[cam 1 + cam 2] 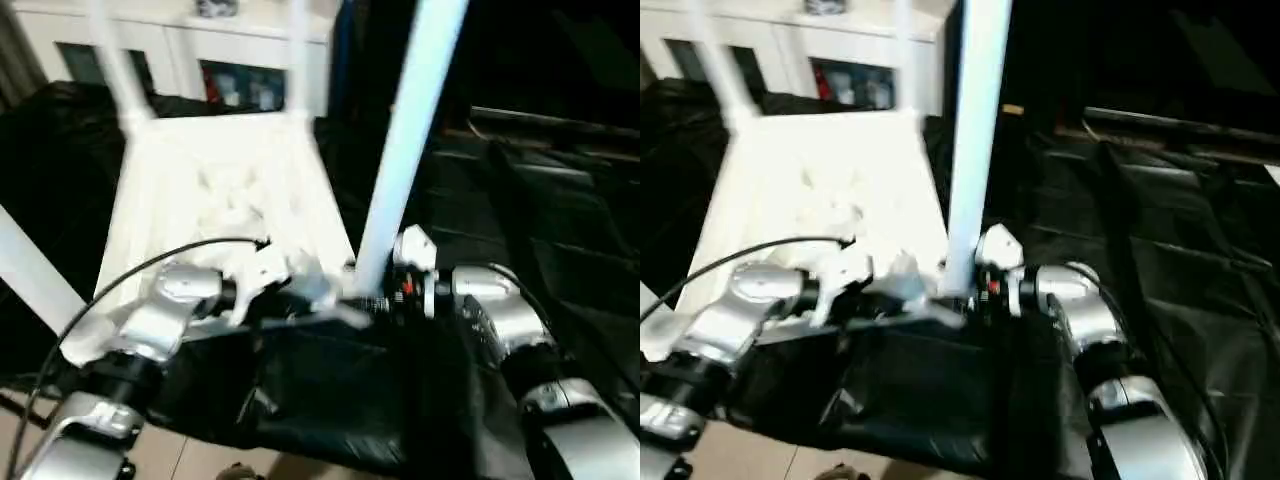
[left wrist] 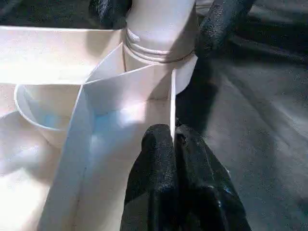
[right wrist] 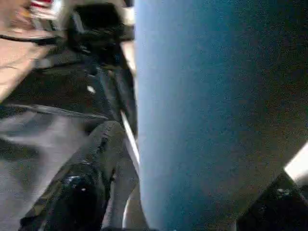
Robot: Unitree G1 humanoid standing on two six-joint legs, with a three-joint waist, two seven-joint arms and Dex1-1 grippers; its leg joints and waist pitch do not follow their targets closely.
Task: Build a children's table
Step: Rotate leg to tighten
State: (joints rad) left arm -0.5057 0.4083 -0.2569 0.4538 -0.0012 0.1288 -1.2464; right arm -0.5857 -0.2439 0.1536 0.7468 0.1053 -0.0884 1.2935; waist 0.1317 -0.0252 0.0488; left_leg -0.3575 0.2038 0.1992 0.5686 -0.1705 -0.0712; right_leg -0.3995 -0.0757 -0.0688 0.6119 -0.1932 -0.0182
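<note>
The white tabletop (image 1: pixel 200 190) lies underside up on black cloth, its ribs showing. Two legs (image 1: pixel 115 60) (image 1: pixel 298 50) stand in its far corners, and a third leg (image 1: pixel 30 265) slants out at the near left. At the near right corner a fourth leg (image 1: pixel 410 130) rises from the round socket (image 2: pixel 159 57). My right gripper (image 1: pixel 375 295) is closing on this leg's base, one black finger (image 3: pixel 86 183) on each side. My left gripper (image 2: pixel 172 139) is shut on the tabletop's thin rim wall just beside that socket.
A white cabinet (image 1: pixel 180 40) with glass-fronted doors stands behind the tabletop. Crumpled black cloth (image 1: pixel 520 200) covers the surface to the right and front. Tan floor (image 1: pixel 180 455) shows at the near edge. A black cable (image 1: pixel 120 280) loops over my left forearm.
</note>
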